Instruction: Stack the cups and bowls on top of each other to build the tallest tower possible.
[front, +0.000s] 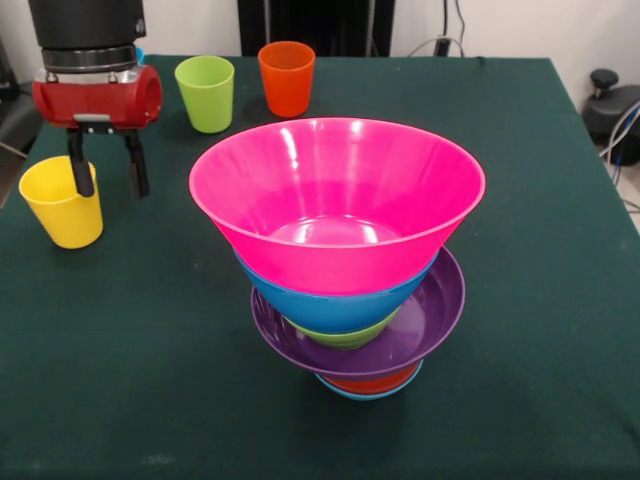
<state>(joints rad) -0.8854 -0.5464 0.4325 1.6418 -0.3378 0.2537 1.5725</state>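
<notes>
Since the counter (120, 380) carries one wide, top-heavy tower (350, 260), the main risk is a topple: the pink bowl (335, 200) sits widest on top, over the deep blue bowl (330, 305), a green bowl (345, 338) and the purple bowl (420, 320), all resting on small orange and light-blue bowls (370, 385) at mid-counter. Any bump or off-centre drop likely tips it. End effector (108, 170) hangs released, fingers spread, one finger in front of the yellow cup (62, 205) at the left edge; closing off-line could knock it over. Lime green cup (206, 92) and orange cup (286, 77) stand apart at the far side.
</notes>
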